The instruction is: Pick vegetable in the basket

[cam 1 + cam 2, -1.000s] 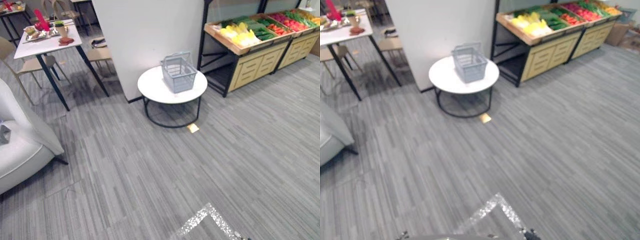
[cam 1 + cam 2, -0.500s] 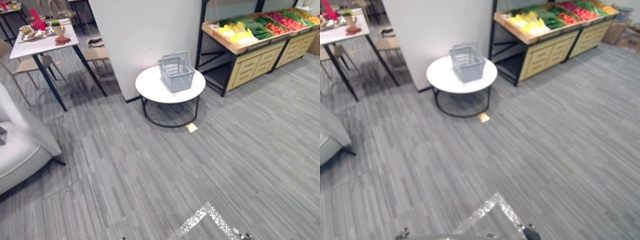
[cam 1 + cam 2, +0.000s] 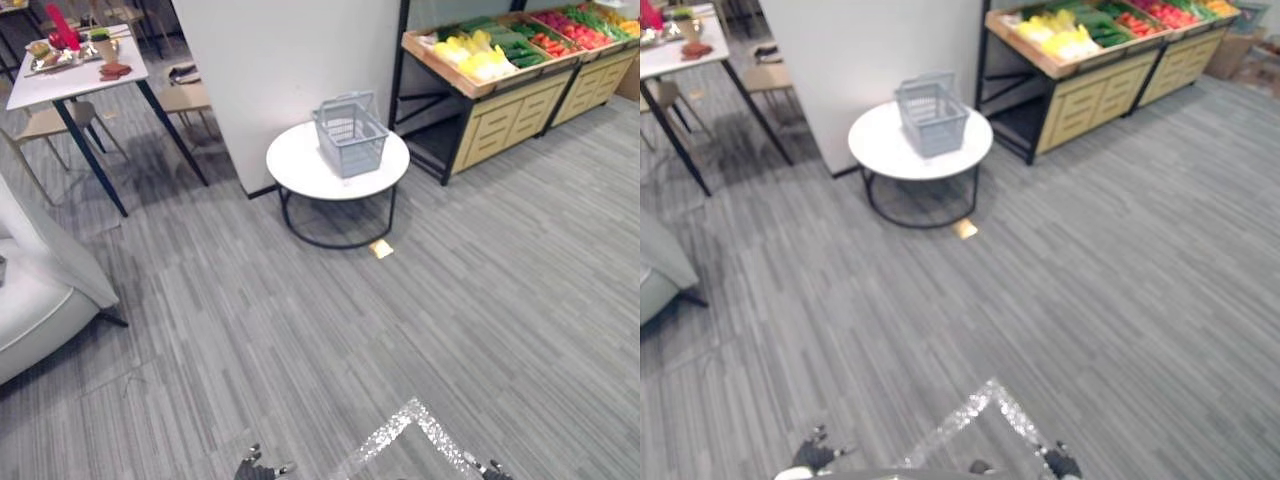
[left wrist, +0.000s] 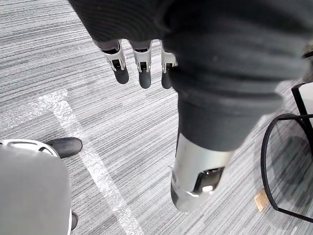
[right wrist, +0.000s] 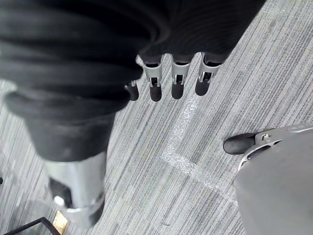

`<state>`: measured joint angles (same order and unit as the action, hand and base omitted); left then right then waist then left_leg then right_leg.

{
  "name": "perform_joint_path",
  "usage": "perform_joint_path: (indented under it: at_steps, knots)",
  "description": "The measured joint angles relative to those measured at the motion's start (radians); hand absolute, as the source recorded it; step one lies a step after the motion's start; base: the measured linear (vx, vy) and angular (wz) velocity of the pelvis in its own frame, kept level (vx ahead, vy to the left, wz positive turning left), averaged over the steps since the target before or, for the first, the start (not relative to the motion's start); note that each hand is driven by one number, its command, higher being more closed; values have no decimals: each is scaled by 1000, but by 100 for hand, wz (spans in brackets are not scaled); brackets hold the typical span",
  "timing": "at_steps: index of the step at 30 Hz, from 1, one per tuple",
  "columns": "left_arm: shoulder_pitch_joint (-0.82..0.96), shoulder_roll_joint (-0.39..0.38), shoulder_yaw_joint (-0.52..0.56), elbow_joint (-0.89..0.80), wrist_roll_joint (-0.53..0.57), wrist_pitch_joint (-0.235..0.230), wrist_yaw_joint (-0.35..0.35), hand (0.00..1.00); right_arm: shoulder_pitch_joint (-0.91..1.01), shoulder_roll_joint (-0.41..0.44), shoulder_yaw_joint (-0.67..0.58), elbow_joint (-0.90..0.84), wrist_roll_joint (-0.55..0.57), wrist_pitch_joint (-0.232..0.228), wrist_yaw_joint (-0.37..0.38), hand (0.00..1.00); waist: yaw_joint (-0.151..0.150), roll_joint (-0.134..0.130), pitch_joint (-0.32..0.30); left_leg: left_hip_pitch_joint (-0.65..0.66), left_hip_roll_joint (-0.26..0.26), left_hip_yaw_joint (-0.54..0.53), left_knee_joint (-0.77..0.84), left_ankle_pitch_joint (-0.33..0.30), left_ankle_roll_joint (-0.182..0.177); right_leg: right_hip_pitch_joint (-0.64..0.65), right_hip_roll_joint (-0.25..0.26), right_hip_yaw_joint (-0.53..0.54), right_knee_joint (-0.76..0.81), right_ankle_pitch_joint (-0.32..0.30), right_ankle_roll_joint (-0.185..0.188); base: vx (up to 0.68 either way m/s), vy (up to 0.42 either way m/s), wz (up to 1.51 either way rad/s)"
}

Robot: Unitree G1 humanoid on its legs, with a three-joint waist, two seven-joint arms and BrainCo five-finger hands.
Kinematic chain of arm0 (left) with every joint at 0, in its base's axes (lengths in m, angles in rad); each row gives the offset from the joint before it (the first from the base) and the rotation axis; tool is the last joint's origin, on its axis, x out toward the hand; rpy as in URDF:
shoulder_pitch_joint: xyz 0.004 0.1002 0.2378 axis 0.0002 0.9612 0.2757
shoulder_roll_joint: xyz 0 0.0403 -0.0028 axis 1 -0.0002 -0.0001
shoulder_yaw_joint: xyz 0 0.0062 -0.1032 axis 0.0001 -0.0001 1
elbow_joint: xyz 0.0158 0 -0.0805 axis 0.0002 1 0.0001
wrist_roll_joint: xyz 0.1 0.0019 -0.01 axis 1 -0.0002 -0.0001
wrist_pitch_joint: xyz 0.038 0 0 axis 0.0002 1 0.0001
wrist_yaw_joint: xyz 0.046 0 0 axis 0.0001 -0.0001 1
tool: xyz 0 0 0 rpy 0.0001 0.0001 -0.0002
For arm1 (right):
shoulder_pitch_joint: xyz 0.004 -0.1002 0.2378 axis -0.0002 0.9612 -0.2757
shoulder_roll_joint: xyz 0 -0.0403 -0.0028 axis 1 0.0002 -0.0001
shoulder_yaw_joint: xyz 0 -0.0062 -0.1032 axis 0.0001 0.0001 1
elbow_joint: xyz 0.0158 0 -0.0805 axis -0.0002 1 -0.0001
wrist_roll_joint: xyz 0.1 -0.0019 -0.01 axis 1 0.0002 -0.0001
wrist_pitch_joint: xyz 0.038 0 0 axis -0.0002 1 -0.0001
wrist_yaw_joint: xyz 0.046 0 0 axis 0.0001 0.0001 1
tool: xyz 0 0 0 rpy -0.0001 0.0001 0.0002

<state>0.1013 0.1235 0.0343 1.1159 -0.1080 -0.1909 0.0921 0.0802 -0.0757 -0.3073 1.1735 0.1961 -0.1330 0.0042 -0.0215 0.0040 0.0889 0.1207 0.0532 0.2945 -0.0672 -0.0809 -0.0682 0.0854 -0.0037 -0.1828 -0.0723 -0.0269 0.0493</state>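
Note:
A grey plastic basket (image 3: 350, 137) with its handle up stands on a round white table (image 3: 300, 170) in front of a white column, and I see nothing in it. Yellow, green and red vegetables (image 3: 487, 58) lie in a wooden stand (image 3: 500, 110) at the far right. My left hand (image 4: 140, 63) hangs over the carpet with straight fingers and holds nothing. My right hand (image 5: 177, 81) hangs the same way, open and empty. Both hands peek in at the lower edge of the eye views, the left hand (image 3: 258, 468) and the right hand (image 3: 490, 470), far from the basket.
A dining table (image 3: 75, 75) with dishes and chairs stands at the far left. A pale sofa (image 3: 40, 290) sits on the left. A small tan tag (image 3: 380, 248) lies by the round table. Silver tape (image 3: 405, 430) marks the carpet near me.
The camera has shifted a little, so the whole scene sits slightly higher and to the left. Both hands' fingertips have come further into the bottom edge of the eye views.

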Motion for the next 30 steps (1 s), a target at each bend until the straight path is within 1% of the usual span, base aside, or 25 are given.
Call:
perform_joint_path:
  at_steps: [4,7,10,13,15,17,19,20,21,22,23,24,25,26,27,28,29,30]
  knots:
    - [-27,-3,1,19,4,15,-17,0,-10,0,-13,3,-1,5,0,0,-2,3,9,-19,5,1,2,-2,-2,-17,6,0,-1,0,0,35,-47,-3]
    - [-34,-4,5,31,4,27,-23,0,-15,4,-45,3,-1,20,3,0,-3,4,9,-18,6,3,2,-4,-6,-16,7,-1,-1,0,0,51,-32,-2]
    - [-37,-8,15,37,5,28,-28,0,-20,10,-79,3,-3,21,4,0,-3,5,10,-9,4,2,3,-7,-11,-6,3,-5,-1,0,0,52,-17,1]
    - [-36,-11,30,39,5,29,-28,0,-20,12,-79,4,-5,21,4,0,-3,5,10,-7,1,2,7,-9,-14,-2,-2,-7,0,0,0,22,-3,2]
    - [-36,-12,34,40,6,29,-29,0,-20,15,-80,4,-42,21,4,0,-3,6,12,1,0,1,19,-13,-21,10,-6,-11,5,-1,1,0,0,0]
    - [-36,-13,34,40,7,29,-28,0,-26,15,-79,3,-43,21,5,0,-3,9,15,1,0,0,34,-16,-25,12,-9,-11,15,-1,1,-18,-15,-4]
    - [-39,-14,36,39,6,29,-27,0,-44,14,-80,2,-42,20,6,0,-7,16,36,0,1,-2,48,-16,-25,-11,-17,-13,76,-34,2,-51,-21,3]
    - [-40,-13,41,39,4,28,-24,0,-51,14,-80,1,-39,20,6,0,-7,15,44,-10,0,-3,59,-16,-25,-42,-26,-16,135,-67,-3,-79,-37,13]
    - [-40,-11,53,39,3,28,-20,0,-54,16,-77,2,-38,20,6,0,-7,9,46,-35,1,-3,91,-30,-30,-76,-37,-27,191,-106,-12,-83,-47,16]
    - [-41,-10,60,37,-1,28,-18,0,-56,16,-75,3,-38,20,5,0,-7,4,50,-60,5,-3,132,-51,-29,-89,-42,-33,214,-130,-23,-104,-74,24]
    - [-44,-10,88,37,-9,28,-15,0,-58,14,-75,3,-37,19,2,0,-4,2,66,-113,27,-4,255,-95,-31,-100,-44,-42,245,-166,-38,-112,-97,27]
    - [-45,0,104,35,-10,28,-11,0,-56,14,-68,6,-35,19,0,0,-3,-8,78,-185,51,-4,429,-105,-36,-90,-48,-48,252,-179,-58,-102,-110,24]
    - [-44,1,112,35,-9,28,-10,0,-54,11,-63,9,-33,19,0,0,-3,-9,83,-224,69,-4,520,-101,-36,-79,-48,-53,250,-182,-62,-65,-128,15]
    - [-34,-3,129,33,-16,29,-8,0,-46,1,-48,13,-32,19,-1,0,-1,3,95,-282,109,-5,679,-77,-27,-47,-39,-60,250,-187,-71,-17,-125,7]
    - [-25,-4,133,34,-36,30,-8,0,-40,-5,-45,13,-32,19,-2,0,0,10,99,-303,127,-5,746,-58,-18,-31,-33,-63,248,-192,-72,0,-112,6]
    - [-13,-18,155,25,-70,25,-6,0,-29,-5,-40,12,-32,19,-3,0,2,5,105,-344,149,-7,848,-9,-9,-7,-31,-64,248,-195,-67,40,-74,10]
    - [-7,-25,172,20,-85,25,-6,0,-19,-6,-37,12,-32,19,-8,0,4,9,104,-381,142,-33,899,-27,-7,12,-37,-62,247,-208,-72,75,-33,10]
    - [-3,-30,178,19,-85,25,-7,0,-22,-10,-36,12,-32,19,-9,0,4,12,105,-408,129,-50,889,-53,-10,16,-41,-59,245,-213,-76,83,-9,7]
